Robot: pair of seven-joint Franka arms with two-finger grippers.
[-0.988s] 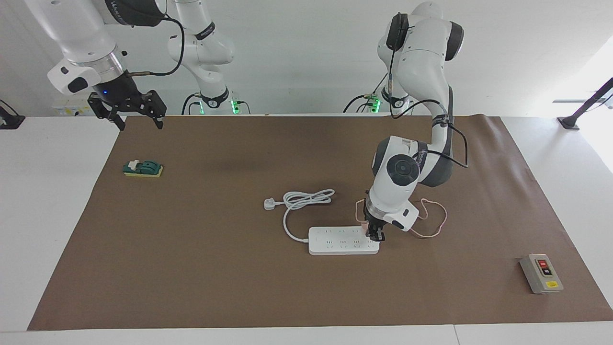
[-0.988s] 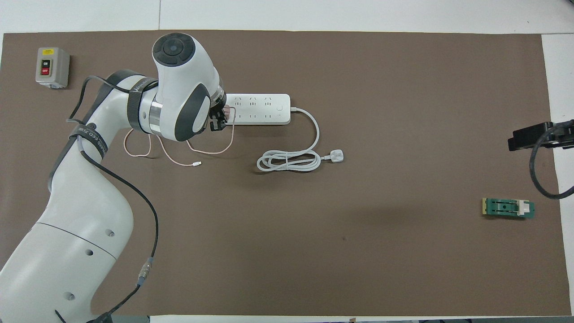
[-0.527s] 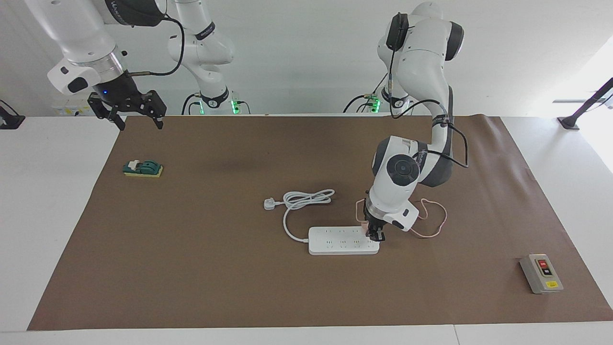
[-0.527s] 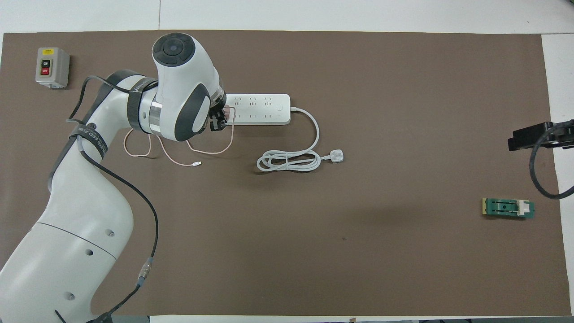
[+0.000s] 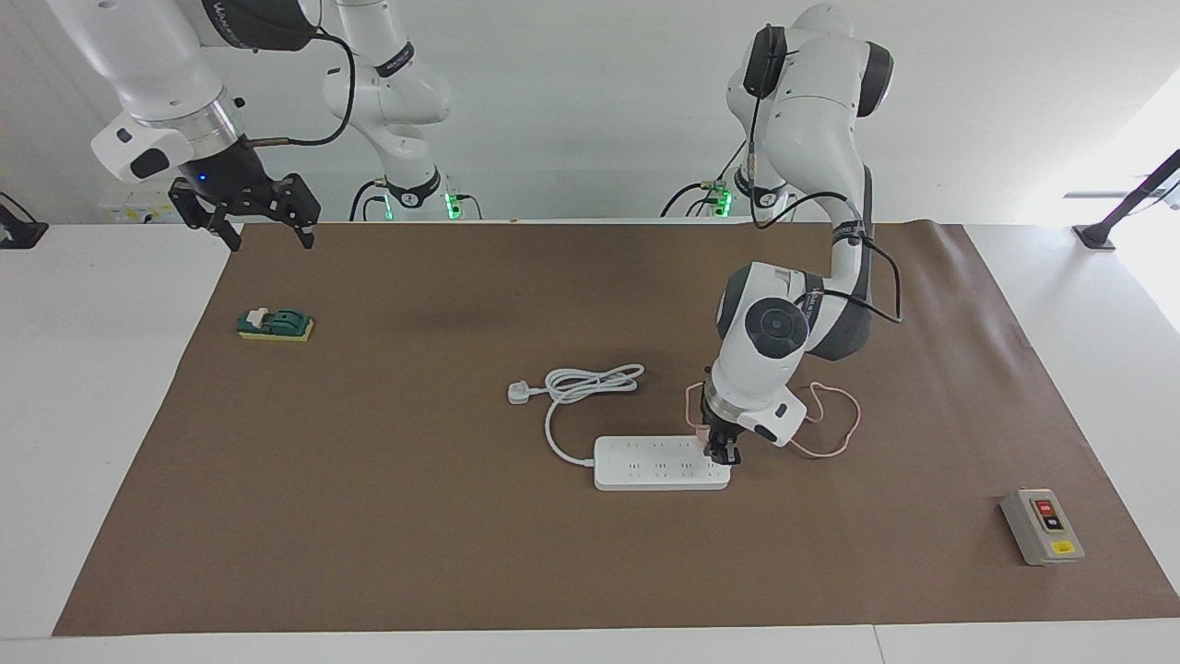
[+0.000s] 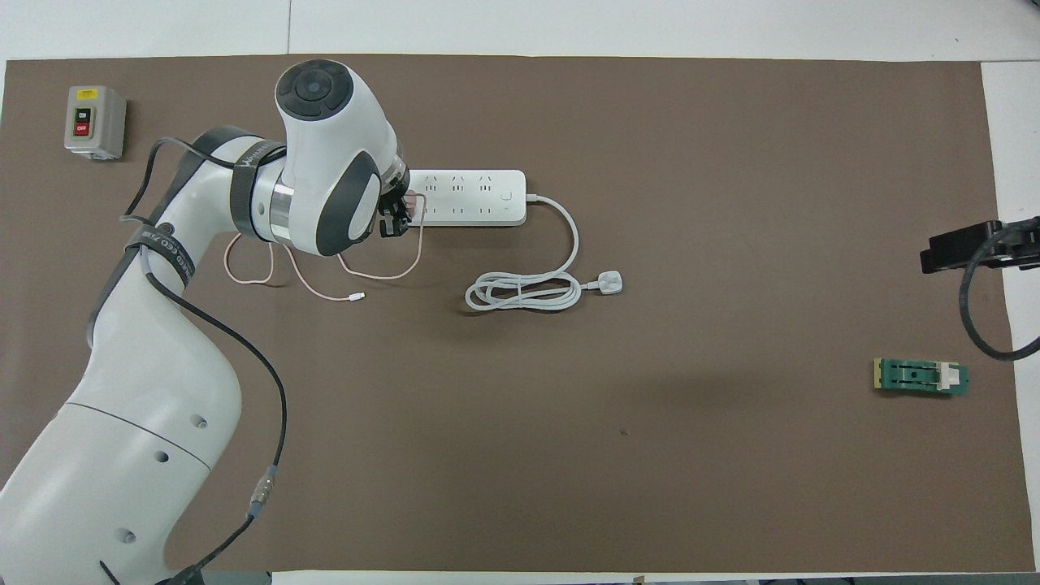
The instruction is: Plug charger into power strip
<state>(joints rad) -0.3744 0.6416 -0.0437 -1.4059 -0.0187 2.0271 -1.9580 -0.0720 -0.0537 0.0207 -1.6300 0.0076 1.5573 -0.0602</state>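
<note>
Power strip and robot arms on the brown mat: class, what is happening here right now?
The left arm's tool is down at the end of the power strip toward the left arm's end of the table, with the pink charger at its tip, right at the strip's end sockets. Whether the prongs are in cannot be told. The charger's thin pink cable trails loose on the mat. The right arm waits, its tool open and raised over the middle of the mat's right edge, above a green block.
</note>
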